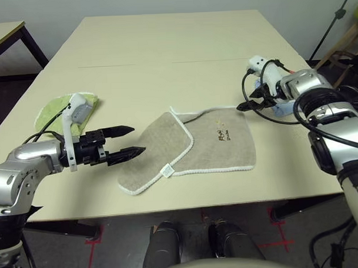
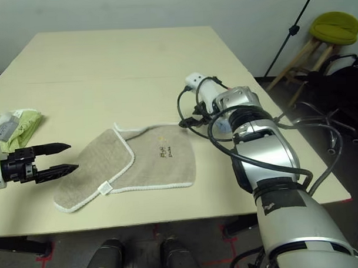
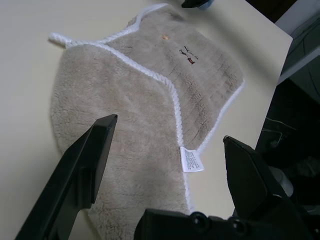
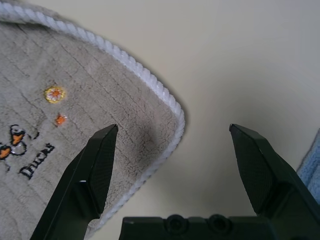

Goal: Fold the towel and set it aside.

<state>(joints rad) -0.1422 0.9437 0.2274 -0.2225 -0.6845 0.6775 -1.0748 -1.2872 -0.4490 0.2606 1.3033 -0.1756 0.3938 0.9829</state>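
On the table [image 1: 164,46], half-folded towel [image 1: 214,144] hides its underside; both grippers' fingers spread, empty.

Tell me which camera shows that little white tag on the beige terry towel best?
The left wrist view: the white tag is large there, at the stitched edge. Both eye views show it as a speck.
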